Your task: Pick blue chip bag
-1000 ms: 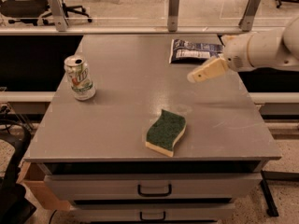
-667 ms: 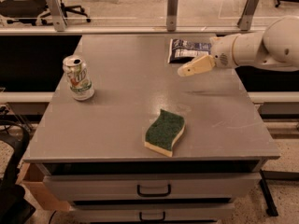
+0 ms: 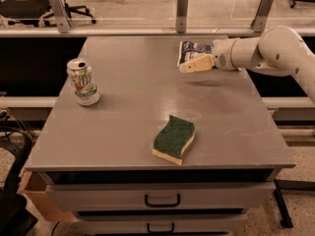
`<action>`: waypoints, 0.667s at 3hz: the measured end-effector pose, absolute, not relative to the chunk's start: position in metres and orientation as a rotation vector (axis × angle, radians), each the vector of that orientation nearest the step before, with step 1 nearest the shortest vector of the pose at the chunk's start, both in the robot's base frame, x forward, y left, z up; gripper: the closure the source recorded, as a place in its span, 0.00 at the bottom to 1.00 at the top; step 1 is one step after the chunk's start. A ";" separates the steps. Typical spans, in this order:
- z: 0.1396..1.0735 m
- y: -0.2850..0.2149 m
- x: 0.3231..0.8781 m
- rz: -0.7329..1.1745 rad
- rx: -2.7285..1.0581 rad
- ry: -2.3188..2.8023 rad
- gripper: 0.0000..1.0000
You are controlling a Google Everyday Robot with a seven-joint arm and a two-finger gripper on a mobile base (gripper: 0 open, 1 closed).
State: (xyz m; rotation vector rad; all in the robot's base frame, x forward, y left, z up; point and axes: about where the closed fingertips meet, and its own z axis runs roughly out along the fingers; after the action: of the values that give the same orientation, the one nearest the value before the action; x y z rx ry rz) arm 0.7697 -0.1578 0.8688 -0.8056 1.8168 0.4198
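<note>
**Closing in: gripper at the blue chip bag**

The blue chip bag lies flat at the table's far right, the gripper over its near edge. Whether it is parted or closed I cannot tell. Probably light, slippery foil: pinch a raised edge.

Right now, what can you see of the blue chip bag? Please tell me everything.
The blue chip bag is a dark navy, foil-like packet with white printing. It lies flat on the grey table, far right, near the back edge. The gripper sits over its front edge and hides its right part; whether they touch, I cannot tell.
</note>
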 end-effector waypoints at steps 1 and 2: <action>0.873 -0.176 0.791 0.368 -0.773 1.815 0.00; 0.879 -0.194 0.806 0.314 -0.759 1.824 0.00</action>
State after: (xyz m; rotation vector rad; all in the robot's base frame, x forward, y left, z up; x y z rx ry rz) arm 0.8061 -0.1937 0.8788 -0.7586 1.8240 0.3144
